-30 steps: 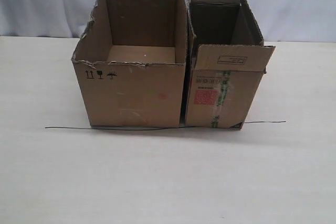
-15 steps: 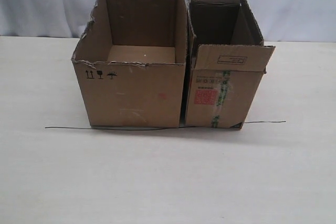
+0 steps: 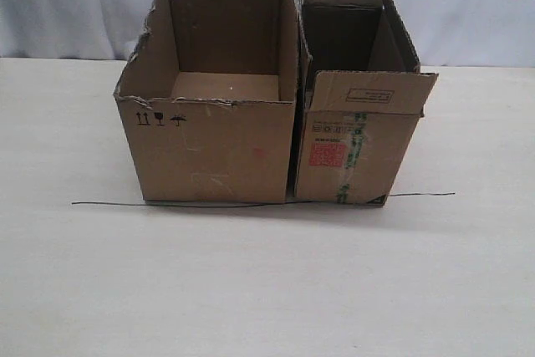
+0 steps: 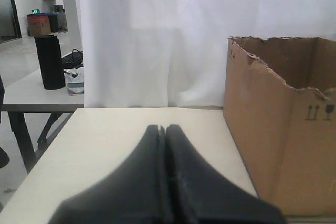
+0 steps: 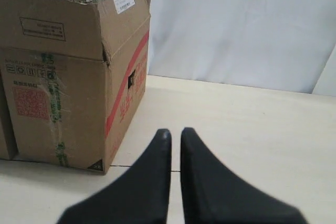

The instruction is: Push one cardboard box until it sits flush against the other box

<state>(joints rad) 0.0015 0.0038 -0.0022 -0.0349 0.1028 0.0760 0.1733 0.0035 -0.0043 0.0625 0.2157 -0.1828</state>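
The cardboard box [image 3: 355, 156], narrow with open flaps, a red square label and green-striped tape, stands right of the other box [image 3: 209, 152], the wider one with a torn rim. Their sides meet, with only a thin dark seam between them lower down. Neither gripper shows in the exterior view. In the left wrist view my left gripper [image 4: 163, 128] is shut and empty, low over the table, apart from the other box [image 4: 283, 145]. My right gripper [image 5: 175, 132] is slightly open and holds nothing, off the red-printed side of the cardboard box [image 5: 58, 93].
A thin black line [image 3: 109, 204] runs across the pale table [image 3: 267, 290] along the front feet of both boxes and sticks out on each side. A white curtain hangs behind the table. Beyond the table's left end stands another table with a black cylinder [image 4: 52, 61].
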